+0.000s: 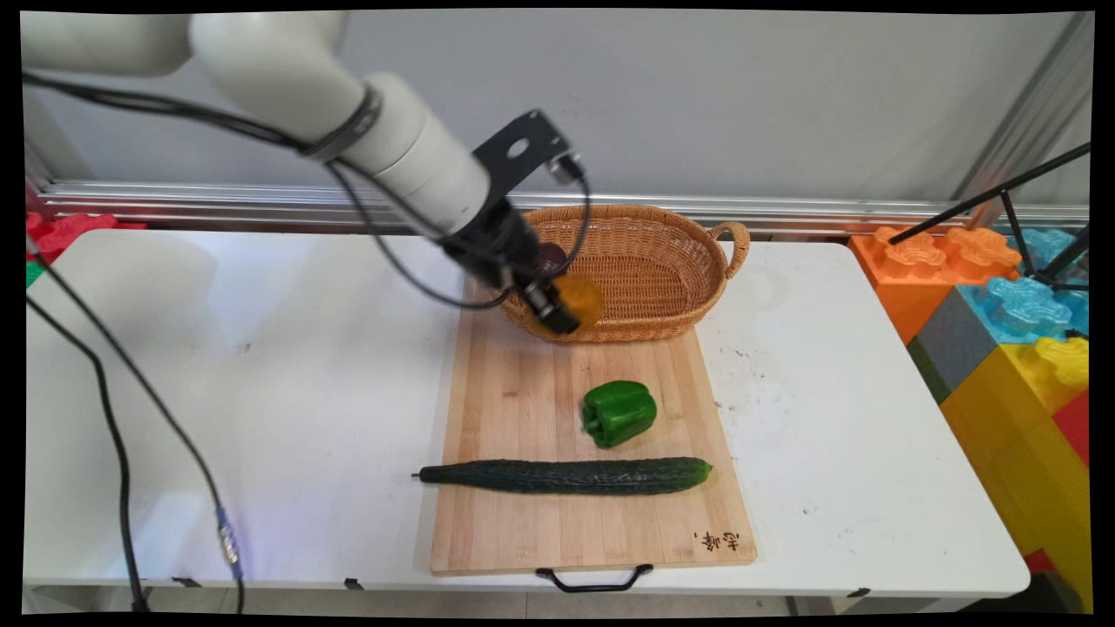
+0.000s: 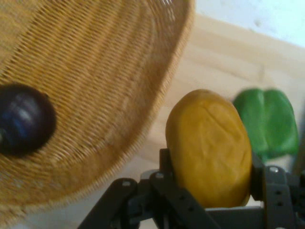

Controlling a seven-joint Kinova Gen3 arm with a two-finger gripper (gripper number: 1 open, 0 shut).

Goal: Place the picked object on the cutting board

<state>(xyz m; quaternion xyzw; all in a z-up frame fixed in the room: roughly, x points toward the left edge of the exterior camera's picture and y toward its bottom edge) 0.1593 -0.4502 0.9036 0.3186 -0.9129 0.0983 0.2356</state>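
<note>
My gripper (image 1: 568,312) (image 2: 209,176) is shut on a yellow-orange oval fruit (image 1: 582,300) (image 2: 208,145) and holds it over the near left rim of a wicker basket (image 1: 649,270) (image 2: 95,71). Inside the basket lies a dark purple round fruit (image 1: 550,256) (image 2: 24,119). A green bell pepper (image 1: 618,413) (image 2: 269,121) sits on the wooden cutting board (image 1: 523,522) below the basket. A long dark cucumber (image 1: 566,475) lies across the board nearer the front.
The cutting board lies on the white table (image 1: 261,392), its black handle (image 1: 594,578) at the front edge. Large coloured toy blocks (image 1: 1002,322) stand at the right, with a black tripod leg (image 1: 993,193) over them. Black cables (image 1: 113,418) hang at the left.
</note>
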